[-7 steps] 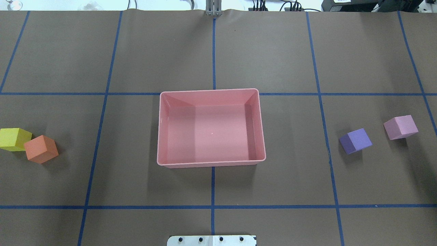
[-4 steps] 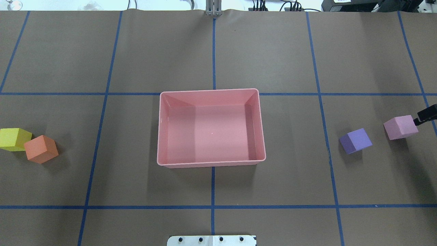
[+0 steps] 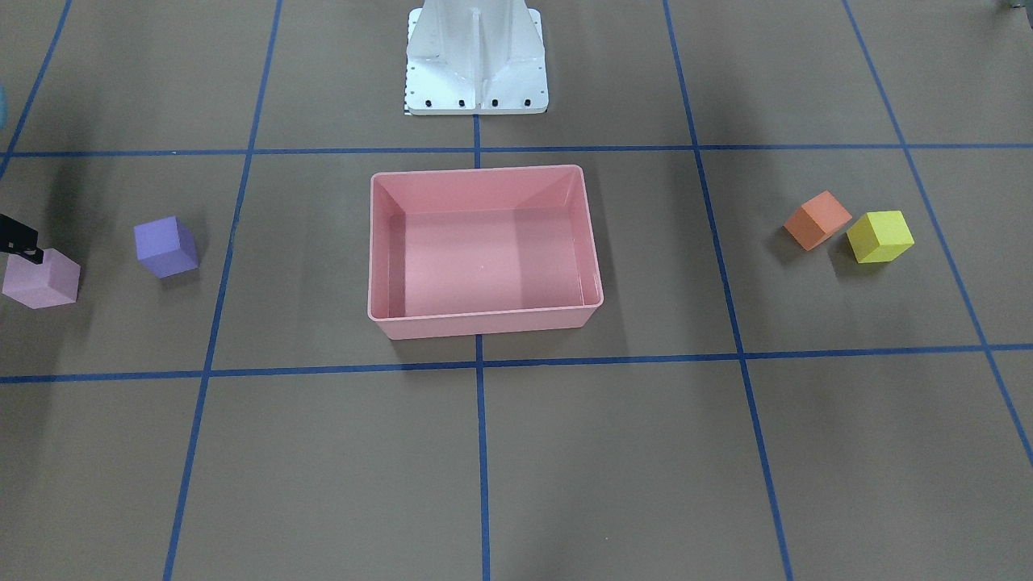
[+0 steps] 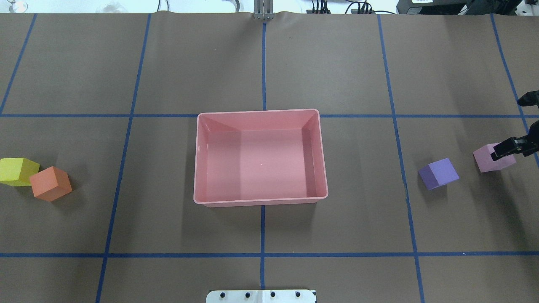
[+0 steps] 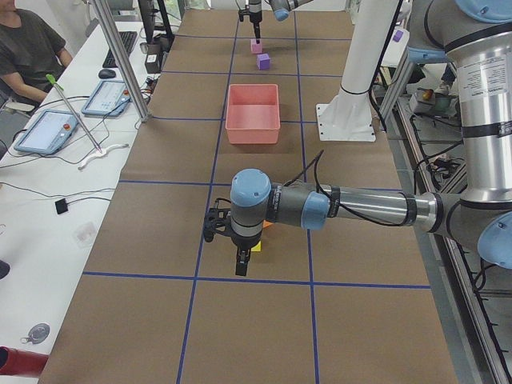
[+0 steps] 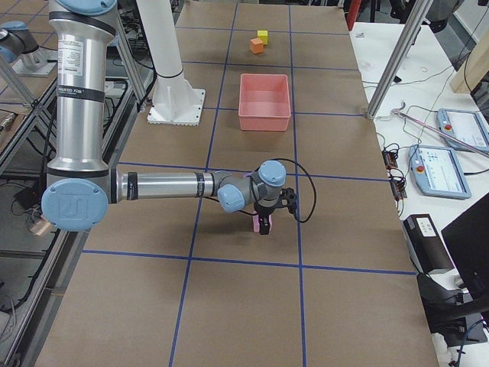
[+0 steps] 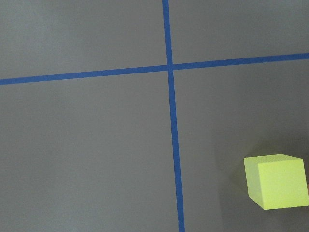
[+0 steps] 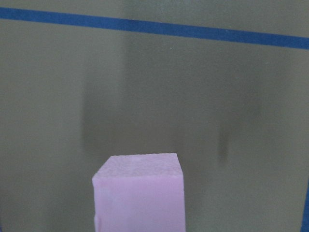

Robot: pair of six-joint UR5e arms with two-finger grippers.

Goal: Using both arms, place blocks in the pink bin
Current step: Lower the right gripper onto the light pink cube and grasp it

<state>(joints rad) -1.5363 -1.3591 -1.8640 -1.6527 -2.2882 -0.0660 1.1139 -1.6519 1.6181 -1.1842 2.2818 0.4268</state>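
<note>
Light pink block [image 4: 484, 160] just beneath downward tool [image 4: 505, 149] of outstretched, level right arm [image 6: 168, 185]; tool's opening width unclear.

— Where does the bin [image 4: 257, 119] sit?
— In the middle of the counter [image 4: 337, 63], straight out from the base [image 3: 476, 56], astride the centre tape line [image 4: 263, 63].
— And the blocks?
— All four lie on the counter, outside the bin. On the robot's left, well apart from the bin, is the outer left block [image 4: 17, 170]. The inner left block [image 4: 51, 183] is just beside it, slightly nearer the robot. On the right is the inner right block [image 4: 438, 173]. Apart from it, farther out and farther from the robot, is the outer right block [image 4: 484, 158].
</note>
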